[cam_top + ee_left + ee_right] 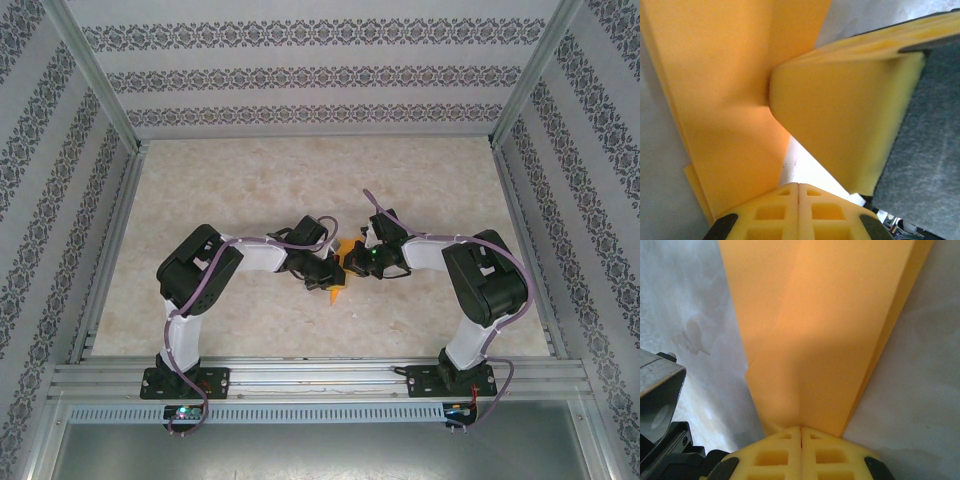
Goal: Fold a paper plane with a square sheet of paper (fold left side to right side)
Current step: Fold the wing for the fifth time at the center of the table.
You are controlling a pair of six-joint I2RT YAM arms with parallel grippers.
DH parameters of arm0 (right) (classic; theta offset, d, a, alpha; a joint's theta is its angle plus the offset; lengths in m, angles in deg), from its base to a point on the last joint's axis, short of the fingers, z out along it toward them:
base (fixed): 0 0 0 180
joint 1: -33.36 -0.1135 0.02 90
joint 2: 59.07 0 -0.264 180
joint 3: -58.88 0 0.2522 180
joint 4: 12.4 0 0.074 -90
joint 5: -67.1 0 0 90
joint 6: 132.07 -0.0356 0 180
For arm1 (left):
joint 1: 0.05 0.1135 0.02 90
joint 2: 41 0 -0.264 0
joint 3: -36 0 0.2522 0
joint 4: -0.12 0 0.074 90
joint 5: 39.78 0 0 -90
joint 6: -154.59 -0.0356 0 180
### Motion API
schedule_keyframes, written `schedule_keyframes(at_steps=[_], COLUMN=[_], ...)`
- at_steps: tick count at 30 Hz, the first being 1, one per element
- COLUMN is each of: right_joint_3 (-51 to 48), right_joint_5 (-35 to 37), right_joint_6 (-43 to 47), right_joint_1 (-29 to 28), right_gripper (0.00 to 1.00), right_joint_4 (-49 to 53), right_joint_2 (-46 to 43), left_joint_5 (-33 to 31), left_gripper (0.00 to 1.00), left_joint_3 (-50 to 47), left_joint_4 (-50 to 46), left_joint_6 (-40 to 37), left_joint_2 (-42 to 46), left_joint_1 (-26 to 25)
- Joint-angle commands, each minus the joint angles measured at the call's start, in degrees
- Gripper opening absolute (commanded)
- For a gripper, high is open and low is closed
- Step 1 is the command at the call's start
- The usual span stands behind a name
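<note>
Left hand (799, 192) closed; closed right hand (801, 432), pad (850, 115) against orange paper (725, 90) in left-wrist view.

From above, the folded orange paper (338, 276) was mostly covered by the left gripper (322, 268) and right gripper (357, 262), and its outline was too small to read. In both wrist views its far end ran past the top edge. Whether the closed fingertips pinched any of it was hidden behind the pads.
</note>
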Motion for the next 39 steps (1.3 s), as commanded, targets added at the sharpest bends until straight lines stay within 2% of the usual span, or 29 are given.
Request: schedule_keyframes(at_steps=[1,32,39], right_joint_3=[-3.1,-3.2,-3.2], right_joint_5=[8.6,9.4,9.3], right_joint_6=[1.3,2.1,2.2], right_joint_1=[-0.2,-0.1,0.0], right_gripper=[0.0,0.0,0.0], right_joint_4=[9.3,10.9,11.1], right_joint_2=[4.7,5.3,5.2], left_joint_5=[-0.2,1.8,1.1], left_gripper=[0.0,0.0,0.0], left_joint_3=[-2.3,-12.1,-13.8], left_joint_4=[0.1,-9.8,-9.5], left_joint_6=[-1.7,-12.6,-12.7], left_joint_2=[0.1,6.9,7.6], left_joint_1=[0.4,-2.8,-3.9])
